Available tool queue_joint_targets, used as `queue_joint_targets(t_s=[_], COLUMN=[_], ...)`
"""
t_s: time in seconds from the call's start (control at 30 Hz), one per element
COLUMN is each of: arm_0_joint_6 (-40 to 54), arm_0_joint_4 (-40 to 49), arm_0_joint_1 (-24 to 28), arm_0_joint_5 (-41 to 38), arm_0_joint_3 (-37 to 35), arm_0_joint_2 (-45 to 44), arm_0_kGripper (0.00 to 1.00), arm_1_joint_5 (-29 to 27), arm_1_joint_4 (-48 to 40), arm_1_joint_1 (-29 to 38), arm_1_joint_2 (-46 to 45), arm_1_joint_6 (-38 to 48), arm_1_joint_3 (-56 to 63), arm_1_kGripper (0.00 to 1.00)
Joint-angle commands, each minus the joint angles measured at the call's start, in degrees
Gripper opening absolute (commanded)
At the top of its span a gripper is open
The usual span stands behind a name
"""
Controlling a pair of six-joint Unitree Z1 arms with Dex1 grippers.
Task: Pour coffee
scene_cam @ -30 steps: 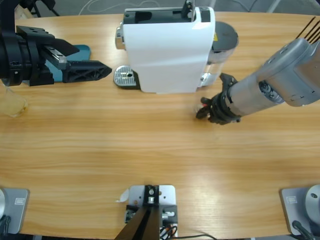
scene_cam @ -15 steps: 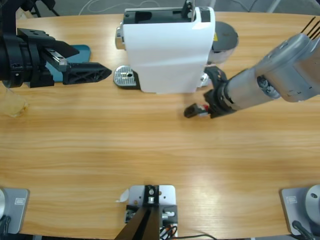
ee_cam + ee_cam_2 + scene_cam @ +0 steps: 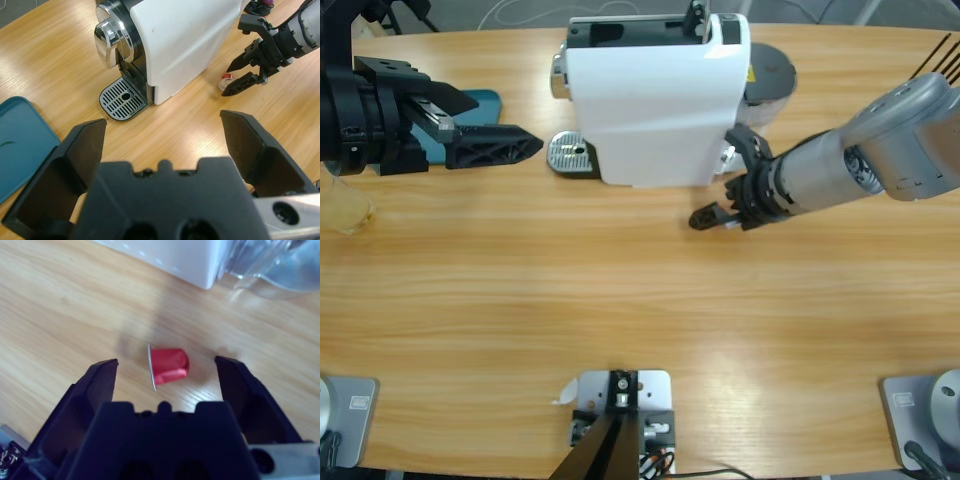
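Right gripper has its jaws spread wide and empty, straddling a red coffee capsule that lies on its side on the table, foil rim toward 9 o'clock in the right wrist view. No contact between jaws and capsule is visible. In the high view this gripper sits at about 4 o'clock from the white coffee machine, near its base.

Left gripper is likewise spread and empty, pointing from 9 o'clock toward the drip tray, beside a teal tray.

The glass tumbler stands at the table's far 9 o'clock edge, close under the left arm.

Risks, as judged:
- The capsule is round and lying loose; uneven closing could roll it or squirt it out.
- Clamping on the foil rim may crush it.
- A left arm swing could tip the tumbler.
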Motion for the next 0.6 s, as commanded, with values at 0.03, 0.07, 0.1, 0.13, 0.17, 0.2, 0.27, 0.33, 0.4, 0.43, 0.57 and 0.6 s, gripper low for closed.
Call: queue_joint_targets(t_s=[0.03, 0.07, 0.1, 0.13, 0.17, 0.2, 0.27, 0.33, 0.4, 0.43, 0.57, 0.6], arm_0_joint_6=[-0.79, -0.8, -0.88, -0.88, -0.88, -0.88, -0.96, -0.96, -0.96, -0.96, -0.96, -0.96], arm_0_joint_4=[-0.3, -0.3, -0.3, -0.3, -0.3, -0.3, -0.3, -0.3, -0.3, -0.3, -0.3, -0.28], arm_0_joint_1=[-0.56, -0.56, -0.56, -0.56, -0.56, -0.56, -0.56, -0.56, -0.56, -0.56, -0.58, -0.67], arm_0_joint_5=[-0.33, -0.31, -0.33, -0.33, -0.35, -0.31, -0.35, -0.38, -0.37, -0.38, -0.38, -0.38], arm_0_joint_3=[1.55, 1.55, 1.55, 1.51, 1.43, 1.39, 1.48, 1.53, 1.5, 1.46, 1.58, 1.67], arm_0_joint_2=[-0.85, -0.82, -0.76, -0.69, -0.66, -0.68, -0.68, -0.66, -0.52, -0.5, -0.83, -0.87], arm_0_kGripper=[1.0, 1.0, 1.0, 1.0, 1.0, 1.0, 1.0, 1.0, 1.0, 1.0, 1.0, 1.0], arm_1_joint_5=[0.9, 0.97, 1.0, 0.97, 0.98, 0.97, 0.97, 0.93, 0.47, 0.19, 0.32, 0.56], arm_1_joint_4=[-2.79, -2.81, -2.92, -3.2, -3.34, -3.34, -3.92, -4.61, -4.89, -5.04, -6.49, -6.91], arm_1_joint_1=[-0.88, -0.91, -0.93, -0.93, -0.91, -0.93, -1.0, -1.11, -1.11, -1.18, -2.21, -2.41], arm_1_joint_2=[2.02, 1.95, 1.79, 1.38, 0.96, 0.63, 0.28, -0.02, -0.21, -0.3, -0.51, -0.51], arm_1_joint_6=[-0.32, -0.32, -0.32, -0.32, -0.32, -0.38, -0.66, -0.67, -0.67, -0.67, -0.76, -0.76], arm_1_joint_3=[1.77, 1.86, 2.17, 2.56, 2.98, 3.44, 4.74, 5.93, 6.81, 7.11, 8.75, 9.13], arm_1_kGripper=[0.682, 0.678, 0.678, 0.678, 0.678, 0.678, 0.679, 0.683, 0.695, 0.697, 0.697, 0.697])
